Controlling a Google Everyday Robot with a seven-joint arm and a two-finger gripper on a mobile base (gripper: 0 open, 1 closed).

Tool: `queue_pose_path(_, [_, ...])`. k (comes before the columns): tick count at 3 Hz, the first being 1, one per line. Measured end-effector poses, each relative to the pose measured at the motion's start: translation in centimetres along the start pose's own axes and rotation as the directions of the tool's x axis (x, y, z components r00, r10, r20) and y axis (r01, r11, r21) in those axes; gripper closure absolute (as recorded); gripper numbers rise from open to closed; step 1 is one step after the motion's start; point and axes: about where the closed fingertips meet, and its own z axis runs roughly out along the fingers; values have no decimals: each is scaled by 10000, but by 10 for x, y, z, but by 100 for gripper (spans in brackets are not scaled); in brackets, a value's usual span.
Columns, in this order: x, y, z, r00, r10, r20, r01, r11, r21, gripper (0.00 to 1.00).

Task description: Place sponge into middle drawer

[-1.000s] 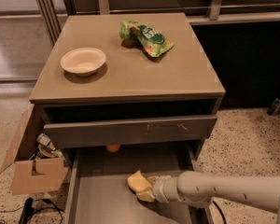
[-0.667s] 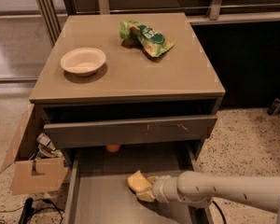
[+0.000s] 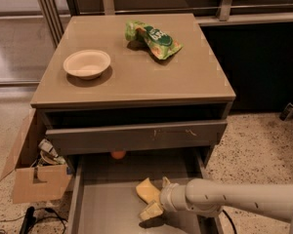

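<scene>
The yellow sponge [image 3: 146,189] is inside the pulled-out middle drawer [image 3: 105,206], low over its flat grey floor, right of centre. My gripper [image 3: 156,198] reaches into the drawer from the right on a white arm [image 3: 234,199] and is right at the sponge, touching its right side. I cannot tell whether the sponge rests on the floor or hangs just above it.
The drawer with the scratched front panel [image 3: 136,136] sits just above, slightly open. A small orange thing [image 3: 118,154] lies at the back of the middle drawer. A white bowl [image 3: 87,63] and a green snack bag [image 3: 154,39] are on the cabinet top. A cardboard box [image 3: 36,177] stands at left.
</scene>
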Motion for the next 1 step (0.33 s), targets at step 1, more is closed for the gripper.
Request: queue_pose_path(1, [0,0,0,10000,0,0,0,10000,0,0])
